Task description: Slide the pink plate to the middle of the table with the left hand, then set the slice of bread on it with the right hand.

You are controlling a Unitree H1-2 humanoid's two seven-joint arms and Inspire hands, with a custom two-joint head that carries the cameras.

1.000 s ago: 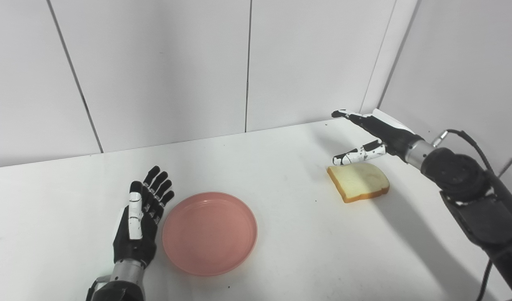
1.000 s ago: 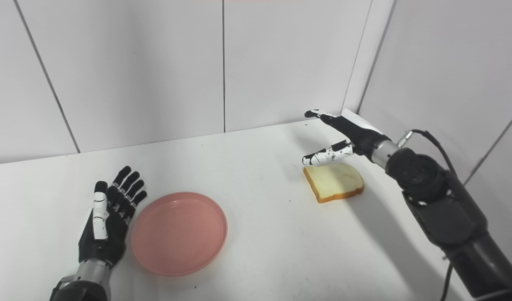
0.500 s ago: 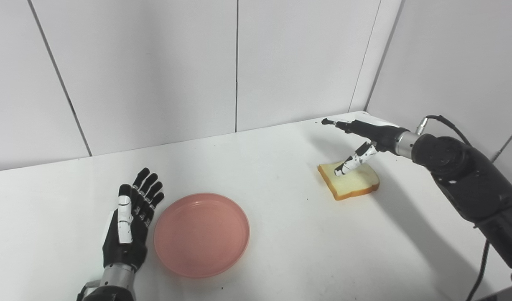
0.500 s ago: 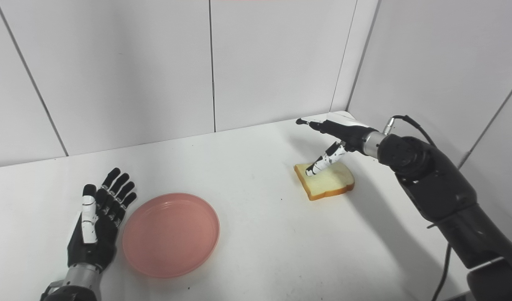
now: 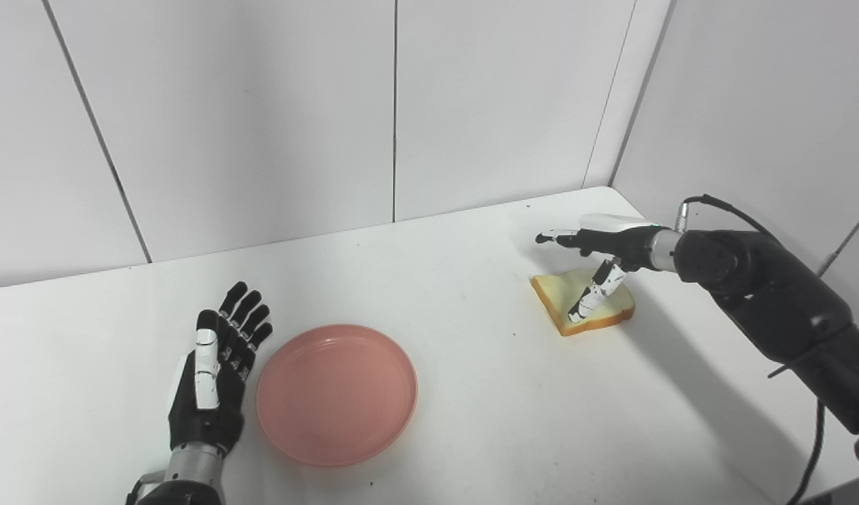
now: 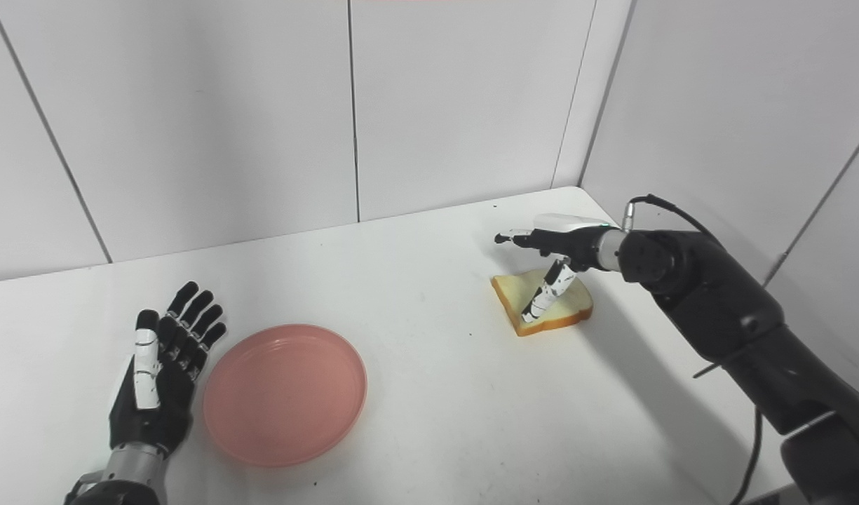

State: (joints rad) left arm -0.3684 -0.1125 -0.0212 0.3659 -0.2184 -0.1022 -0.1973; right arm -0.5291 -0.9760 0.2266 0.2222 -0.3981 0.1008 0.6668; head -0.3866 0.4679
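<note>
The pink plate (image 5: pixel 336 402) lies flat on the white table, left of centre. My left hand (image 5: pixel 215 375) is open, palm toward the plate, just left of its rim; I cannot tell whether it touches it. The slice of bread (image 5: pixel 583 301) lies flat at the right rear of the table. My right hand (image 5: pixel 597 256) is open right over the bread, fingers stretched to the left above it and the thumb (image 5: pixel 589 294) pointing down onto its top. It has no hold on the bread. The same scene shows in the right eye view, with the bread (image 6: pixel 541 302) under the right hand (image 6: pixel 552 252).
White panel walls close the table at the back and on the right, near the bread. The right arm (image 5: pixel 773 301) reaches in from the lower right with a black cable. The table's front edge (image 5: pixel 808 491) shows at the lower right corner.
My right hand has come down over the bread and its thumb has swung down onto the slice. The left hand, plate and bread stay put; the camera has shifted a little.
</note>
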